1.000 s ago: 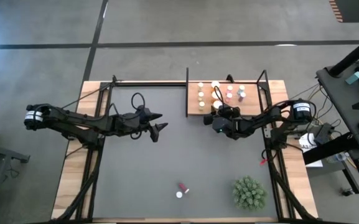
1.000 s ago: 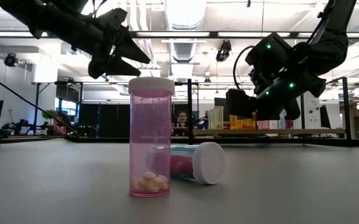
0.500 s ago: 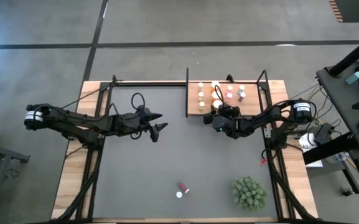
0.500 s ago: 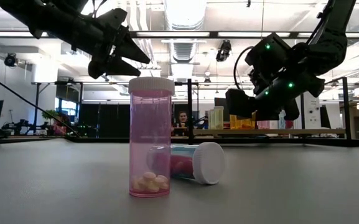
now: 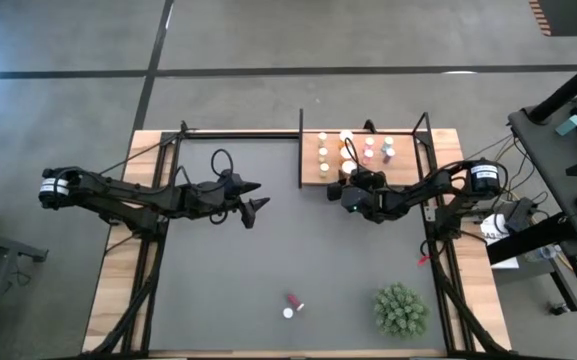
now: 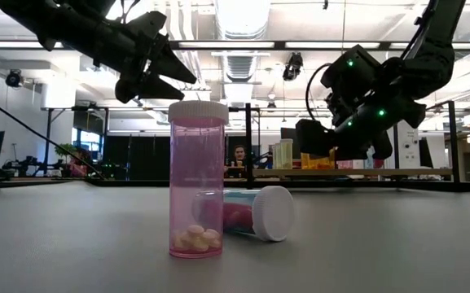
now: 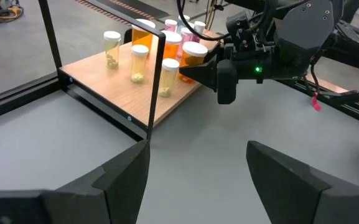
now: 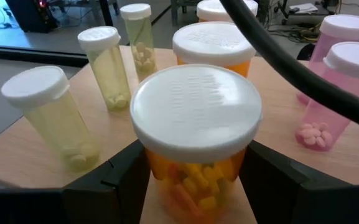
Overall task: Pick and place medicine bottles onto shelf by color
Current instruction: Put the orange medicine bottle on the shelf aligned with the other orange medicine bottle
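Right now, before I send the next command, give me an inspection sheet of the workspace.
Surface: dark grey mat on a wooden table; shelf at its far edge.
Job's things: pale green, orange and pink bottles stand on the shelf; orange bottle sits between the right end effector's fingers at the shelf's front edge. Upright pink bottle and a tipped bottle remain near the mat's front edge.
Clutter: green spiky plant at the front right of the mat.
End effectors: left end effector open, hovering over the mat, empty; right end effector around the orange bottle, whether gripped or released is unclear.
Cables: a black cable crosses the right wrist view.
Surroundings: a person sits far behind the table.
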